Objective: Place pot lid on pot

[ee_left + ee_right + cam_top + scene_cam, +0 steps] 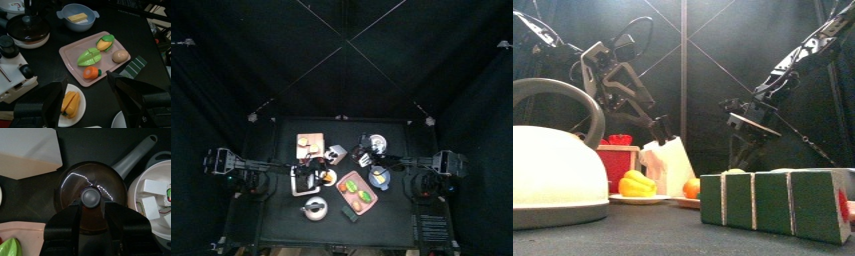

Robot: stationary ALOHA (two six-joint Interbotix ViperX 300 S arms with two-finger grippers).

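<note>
The dark glass pot lid (100,180) with its round knob (90,197) lies flat on the grey pot (133,155), whose long handle sticks out to one side. My right gripper (93,208) is directly over it, with the knob just at its fingertips and the jaws closed on it. In the left wrist view the same lid (23,31) sits on the pot (32,42) under the right arm. My left gripper (87,82) is open and holds nothing, above the table's front left part.
A pink tray (67,55) with vegetables, a blue bowl (78,15), a plate (81,107) with yellow food and a green striped block (137,67) lie nearby. A white bowl (157,188) touches the pot's side. A kettle (553,170) stands at the front.
</note>
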